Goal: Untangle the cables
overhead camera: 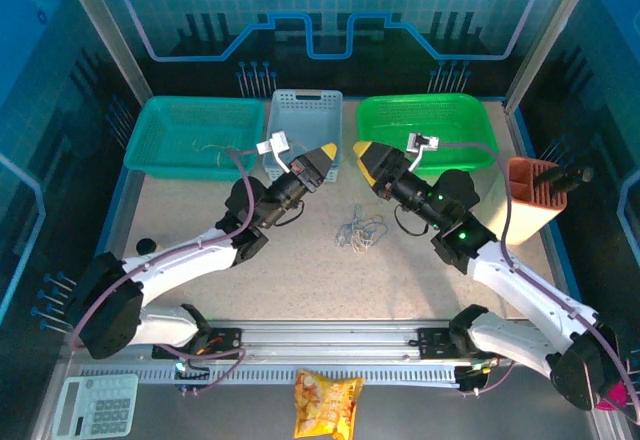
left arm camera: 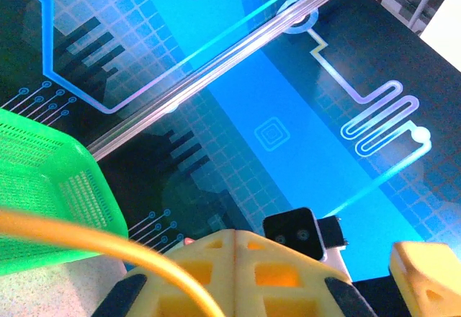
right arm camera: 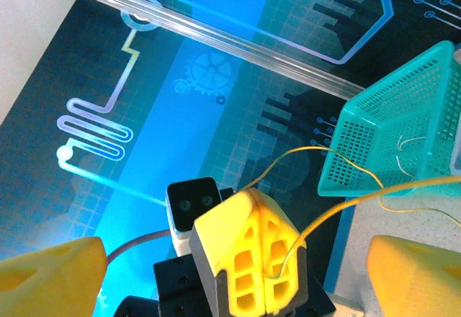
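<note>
Table (overhead camera: 300,270): speckled, cables (overhead camera: 360,230) clumped in the middle.
Left gripper (overhead camera: 323,156): 11 o'clock of the clump, pinching a yellow wire (right arm camera: 317,220), likely to pull it free.
Right gripper (overhead camera: 370,158): 12 o'clock, spread, empty.

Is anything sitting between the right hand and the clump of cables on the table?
Nothing visible. The right hand is open, and just bare tabletop lies between it and the cable clump, which sits nearer the arm bases. The left hand, shut on a tan-yellow wire, sits beside the right one, off that line.
</note>
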